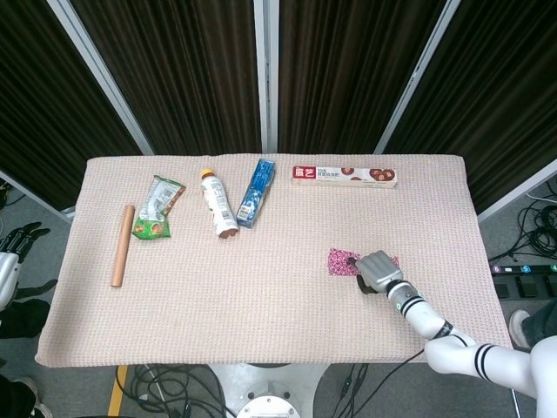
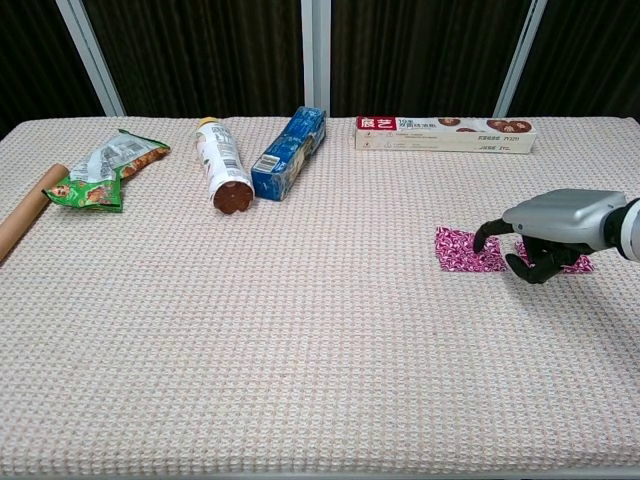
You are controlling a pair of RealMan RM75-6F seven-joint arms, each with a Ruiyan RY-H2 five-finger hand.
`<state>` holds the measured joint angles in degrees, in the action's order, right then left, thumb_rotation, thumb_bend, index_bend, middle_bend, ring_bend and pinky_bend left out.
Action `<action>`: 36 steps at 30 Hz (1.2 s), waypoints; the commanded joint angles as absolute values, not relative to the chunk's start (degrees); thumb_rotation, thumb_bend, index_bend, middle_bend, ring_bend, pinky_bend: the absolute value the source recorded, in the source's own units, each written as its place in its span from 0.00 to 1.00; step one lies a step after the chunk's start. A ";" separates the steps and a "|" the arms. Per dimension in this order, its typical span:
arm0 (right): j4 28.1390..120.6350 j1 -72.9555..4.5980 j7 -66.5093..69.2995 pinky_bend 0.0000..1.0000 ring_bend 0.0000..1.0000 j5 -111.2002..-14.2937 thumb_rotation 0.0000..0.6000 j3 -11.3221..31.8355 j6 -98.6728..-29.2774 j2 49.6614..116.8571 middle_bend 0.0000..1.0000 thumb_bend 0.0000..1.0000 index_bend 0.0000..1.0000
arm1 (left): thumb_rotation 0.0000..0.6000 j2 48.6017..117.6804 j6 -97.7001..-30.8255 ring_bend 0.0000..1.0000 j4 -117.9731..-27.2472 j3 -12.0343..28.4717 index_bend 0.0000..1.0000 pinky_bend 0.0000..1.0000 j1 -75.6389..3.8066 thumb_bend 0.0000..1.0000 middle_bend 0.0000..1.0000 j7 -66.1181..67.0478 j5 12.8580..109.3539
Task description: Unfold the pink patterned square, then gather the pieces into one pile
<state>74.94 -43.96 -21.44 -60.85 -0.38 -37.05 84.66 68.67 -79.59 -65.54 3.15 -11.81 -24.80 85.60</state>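
pink patterned square [image 2: 467,250] lies flat on the table [image 2: 300,340], right of centre, magenta with white swirls; a second pink piece [image 2: 572,262] shows just right of it. right hand [image 2: 549,226] rests over both, fingers curled down, one fingertip [image 2: 480,241] apparently touching the square. left hand [image 1: 10,252] sits off the table's left edge, fingers spread.

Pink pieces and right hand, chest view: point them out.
left pink piece [image 2: 458,250], chest view, its bare left half
right pink piece [image 2: 575,263], chest view, exposed right corner
right hand [image 2: 545,225], chest view, grey back
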 commanded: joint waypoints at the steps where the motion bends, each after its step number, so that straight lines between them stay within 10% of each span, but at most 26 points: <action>1: 74.35 -44.30 -21.91 1.00 1.00 -60.20 0.68 -0.22 -36.96 84.97 1.00 0.64 0.21 | 1.00 68.80 -79.47 0.16 -65.25 3.22 0.23 0.26 -11.88 0.05 0.23 -25.02 85.53; 36: 64.70 -49.64 -26.09 1.00 1.00 -52.88 0.67 0.50 -33.41 89.47 1.00 0.64 0.21 | 1.00 70.31 -78.14 0.16 -60.27 3.57 0.23 0.26 -12.15 0.05 0.23 -28.51 84.79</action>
<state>64.87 -49.52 -26.03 -53.03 0.52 -33.54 89.37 70.31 -78.14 -60.26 3.58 -12.15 -28.51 84.78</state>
